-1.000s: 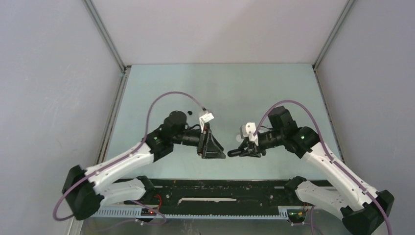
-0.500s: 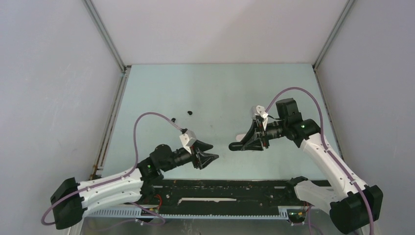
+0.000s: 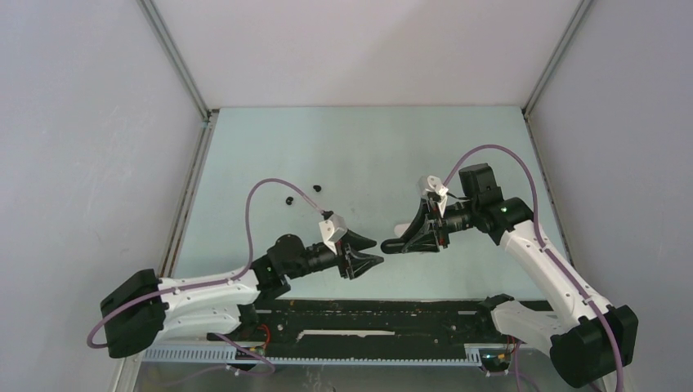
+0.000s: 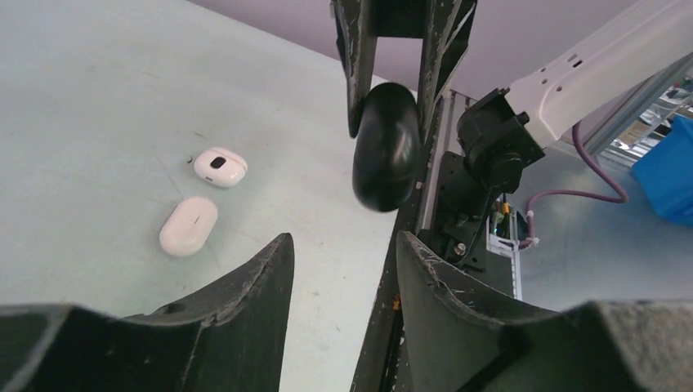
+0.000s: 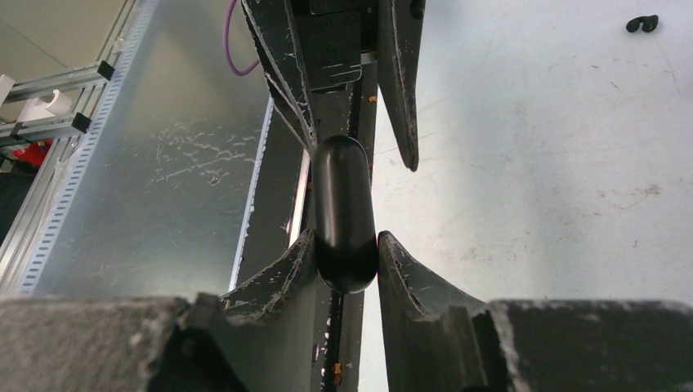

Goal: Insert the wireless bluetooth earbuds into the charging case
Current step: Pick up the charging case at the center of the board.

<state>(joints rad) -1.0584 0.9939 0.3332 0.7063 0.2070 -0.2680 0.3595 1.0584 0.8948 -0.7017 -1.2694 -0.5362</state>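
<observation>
earbuds (image 3: 288, 198), two tiny black ones, lie loose on the table (image 3: 368, 139), well apart from both grippers. the right gripper (image 5: 344, 241) is pinched narrow on a black charging case (image 5: 343, 188). it grips one end, so the pill shape sticks out past the fingertips toward 12 o'clock in its wrist view. the left gripper (image 4: 343, 241) faces it with jaws parted and not touching the black charging case, which hangs just beyond its fingertips at 12 o'clock. further out, at 10 o'clock in the left wrist view, two white cases (image 4: 189, 225) lie just beside each other on the table, one bearing a dark spot. seen from above, the earbuds sit at 10 to 11 o'clock of the left gripper, near each other but apart.
</observation>
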